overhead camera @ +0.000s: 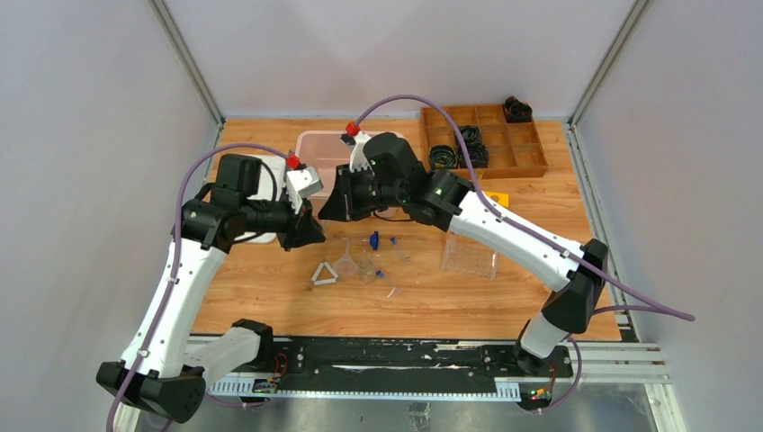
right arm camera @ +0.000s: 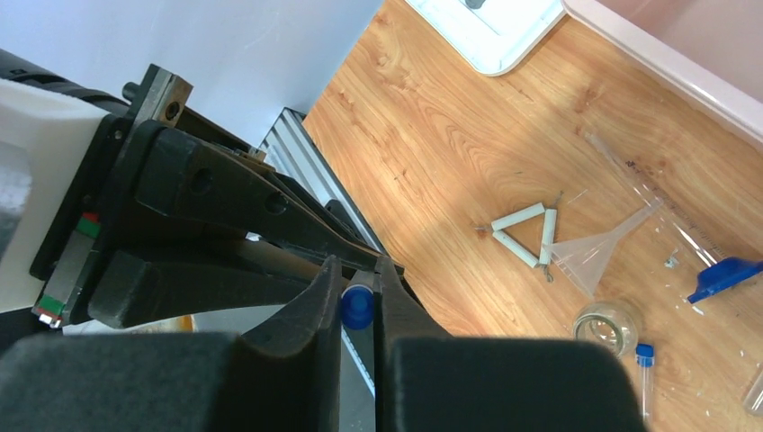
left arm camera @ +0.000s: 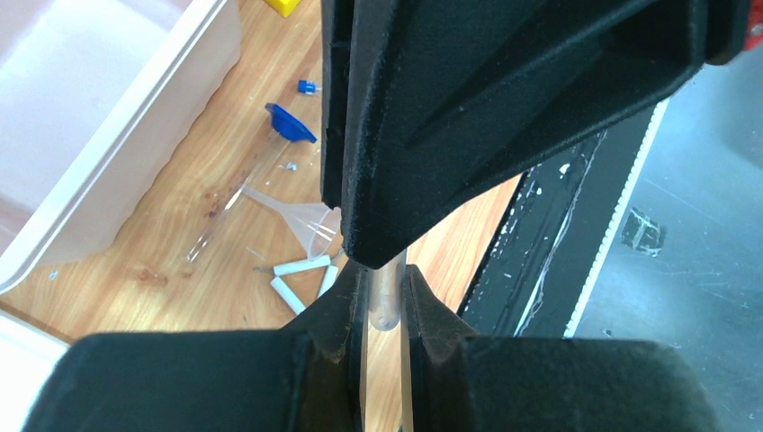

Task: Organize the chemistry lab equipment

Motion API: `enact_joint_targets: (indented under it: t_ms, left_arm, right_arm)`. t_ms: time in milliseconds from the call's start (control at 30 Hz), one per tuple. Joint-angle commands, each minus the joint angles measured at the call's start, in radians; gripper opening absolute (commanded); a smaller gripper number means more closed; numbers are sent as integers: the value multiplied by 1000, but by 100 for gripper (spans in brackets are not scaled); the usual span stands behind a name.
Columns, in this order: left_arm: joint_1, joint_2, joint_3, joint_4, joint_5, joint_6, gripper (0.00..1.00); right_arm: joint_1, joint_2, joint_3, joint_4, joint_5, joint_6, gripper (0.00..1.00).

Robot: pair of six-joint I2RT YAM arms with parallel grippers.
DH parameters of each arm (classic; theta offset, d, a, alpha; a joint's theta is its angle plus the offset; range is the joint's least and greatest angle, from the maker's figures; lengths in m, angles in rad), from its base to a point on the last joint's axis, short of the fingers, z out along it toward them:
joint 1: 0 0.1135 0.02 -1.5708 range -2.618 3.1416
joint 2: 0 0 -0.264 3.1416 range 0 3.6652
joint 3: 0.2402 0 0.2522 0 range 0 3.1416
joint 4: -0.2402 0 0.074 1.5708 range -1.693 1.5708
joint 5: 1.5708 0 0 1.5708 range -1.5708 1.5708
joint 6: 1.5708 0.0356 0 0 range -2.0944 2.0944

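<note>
Both left pincer [left arm camera: 385,290] and right pincer [right arm camera: 358,290] seemingly pinch one tube [right arm camera: 357,310]; tray [overhead camera: 504,172] holds black coils [overhead camera: 443,157].

Bright, even light; soft shadows; wrist-view foregrounds out of focus.

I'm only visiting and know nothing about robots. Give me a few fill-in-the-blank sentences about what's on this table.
1. The cap pinched in the right gripper is ___.
2. Between the white triangle and the small jar lies a clear ___.
3. The tray holding the black coiled bundles is made of ___.
Missing words: blue; funnel; wood.
</note>
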Motion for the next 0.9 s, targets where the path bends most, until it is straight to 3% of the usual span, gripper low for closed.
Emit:
enact_joint_targets:
  t_ms: [0, 100, 167, 200, 267, 533, 733, 867]
  left_arm:
    - [-12, 3, 50, 6, 2, 11, 3]
    - [-12, 20, 64, 7, -33, -14, 30]
    - [-12, 34, 81, 6, -56, -46, 70]
    - [-12, 41, 96, 6, -71, -64, 83]
    - [-12, 50, 115, 6, -78, -75, 99]
    - [-12, 87, 118, 6, -173, -94, 100]
    - [-12, 118, 107, 6, -196, -114, 100]
    - [-12, 106, 99, 7, -194, -113, 100]
  right_arm:
    - [-9, 5, 19, -23, -13, -13, 1]
    - [-26, -30, -18, -43, -3, -24, 0]
    - [-55, -71, -74, -52, 4, -21, 0]
    - [-80, -97, -107, -62, 3, -15, 0]
    - [-122, -152, -166, -103, 33, -43, 0]
    - [-254, -409, -461, -275, 402, -166, 0]
    - [-304, -496, -679, -242, 542, -175, 0]
    - [-305, -502, -749, -202, 557, -177, 0]
